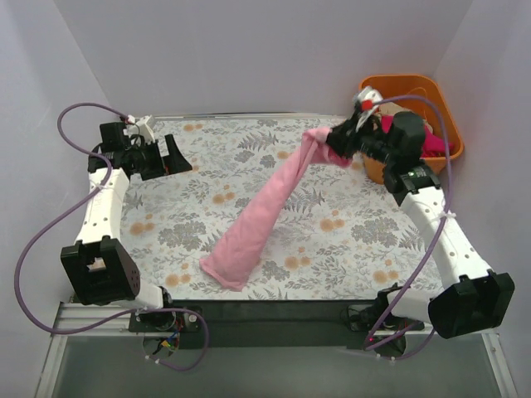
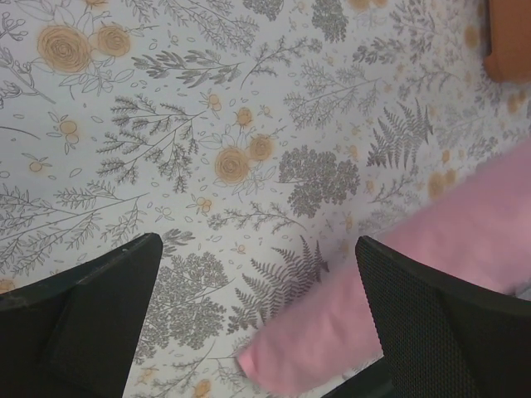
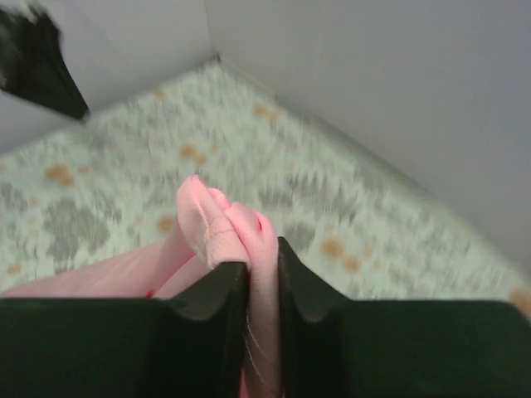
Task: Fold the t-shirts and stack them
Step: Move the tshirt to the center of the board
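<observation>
A light pink t-shirt (image 1: 265, 207) hangs as a long bunched strip from the back right down to the front middle of the table. Its lower end (image 1: 226, 267) rests on the floral cloth. My right gripper (image 1: 338, 143) is shut on the shirt's upper end, near the tub; the pinched pink cloth (image 3: 224, 224) sticks out between the fingers. My left gripper (image 1: 178, 157) is open and empty, held above the table's back left, apart from the shirt. The pink shirt (image 2: 431, 274) shows at the lower right of the left wrist view. A magenta shirt (image 1: 433, 143) lies in the tub.
An orange plastic tub (image 1: 444, 104) stands at the back right corner, partly hidden by the right arm, with cloth inside. Grey walls close the back and sides. The floral tablecloth (image 1: 191, 224) covers the table.
</observation>
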`<state>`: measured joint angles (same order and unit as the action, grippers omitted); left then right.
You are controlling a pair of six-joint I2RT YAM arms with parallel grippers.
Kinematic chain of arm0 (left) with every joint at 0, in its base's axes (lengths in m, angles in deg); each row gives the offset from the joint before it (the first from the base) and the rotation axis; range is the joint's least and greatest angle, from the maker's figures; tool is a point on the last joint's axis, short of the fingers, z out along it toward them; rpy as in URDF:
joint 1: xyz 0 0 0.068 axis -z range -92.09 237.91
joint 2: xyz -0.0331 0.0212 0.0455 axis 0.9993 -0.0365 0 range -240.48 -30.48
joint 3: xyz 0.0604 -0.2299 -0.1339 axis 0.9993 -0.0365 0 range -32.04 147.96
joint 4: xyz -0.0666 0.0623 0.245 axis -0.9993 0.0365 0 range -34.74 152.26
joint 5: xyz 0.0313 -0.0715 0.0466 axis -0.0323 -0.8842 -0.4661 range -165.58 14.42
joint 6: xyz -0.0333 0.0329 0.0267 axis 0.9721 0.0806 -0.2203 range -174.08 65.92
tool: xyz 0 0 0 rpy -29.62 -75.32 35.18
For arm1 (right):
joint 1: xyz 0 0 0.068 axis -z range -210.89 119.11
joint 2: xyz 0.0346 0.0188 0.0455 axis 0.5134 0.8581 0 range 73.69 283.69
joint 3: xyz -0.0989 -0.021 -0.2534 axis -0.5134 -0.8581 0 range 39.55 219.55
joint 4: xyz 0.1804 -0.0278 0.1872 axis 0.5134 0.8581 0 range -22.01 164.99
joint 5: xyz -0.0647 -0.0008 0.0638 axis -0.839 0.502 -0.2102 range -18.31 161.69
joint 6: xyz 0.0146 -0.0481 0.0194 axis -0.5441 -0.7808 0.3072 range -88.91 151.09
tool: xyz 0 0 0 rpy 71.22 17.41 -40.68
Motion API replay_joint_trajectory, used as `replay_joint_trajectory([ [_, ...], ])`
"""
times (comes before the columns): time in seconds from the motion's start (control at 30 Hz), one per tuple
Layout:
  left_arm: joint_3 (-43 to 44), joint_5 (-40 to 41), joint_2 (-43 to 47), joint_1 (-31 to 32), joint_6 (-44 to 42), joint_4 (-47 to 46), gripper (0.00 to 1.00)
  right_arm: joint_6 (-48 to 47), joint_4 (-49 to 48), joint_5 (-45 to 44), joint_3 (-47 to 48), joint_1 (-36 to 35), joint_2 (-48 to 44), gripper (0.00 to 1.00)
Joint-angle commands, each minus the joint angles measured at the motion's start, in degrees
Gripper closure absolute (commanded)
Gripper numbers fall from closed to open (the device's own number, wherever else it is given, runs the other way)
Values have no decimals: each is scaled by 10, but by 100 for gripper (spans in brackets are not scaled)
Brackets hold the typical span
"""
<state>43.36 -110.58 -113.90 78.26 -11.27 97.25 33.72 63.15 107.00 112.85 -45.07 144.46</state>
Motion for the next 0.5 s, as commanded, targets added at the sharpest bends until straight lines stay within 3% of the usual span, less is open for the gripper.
replay_joint_trajectory([
  [0.0, 23, -41, 13, 7, -106, 64, 2, -253, 161, -94, -103, -14, -36, 67],
  [0.13, 6, 5, 19, 70, -241, 114, 2, -326, 247, -203, -177, -12, -38, 54],
  [0.17, -2, 12, 24, 113, -268, 125, 2, -338, 260, -203, -185, -12, -39, 38],
  [0.27, -38, 18, 40, 183, -335, 159, 6, -369, 309, -193, -202, -12, -28, 18],
  [0.33, -67, 25, 43, 227, -374, 195, 18, -366, 325, -201, -200, -12, 4, 24],
  [0.47, -146, 107, 41, 401, -405, 227, 31, -345, 342, -224, -167, -12, 95, 43],
])
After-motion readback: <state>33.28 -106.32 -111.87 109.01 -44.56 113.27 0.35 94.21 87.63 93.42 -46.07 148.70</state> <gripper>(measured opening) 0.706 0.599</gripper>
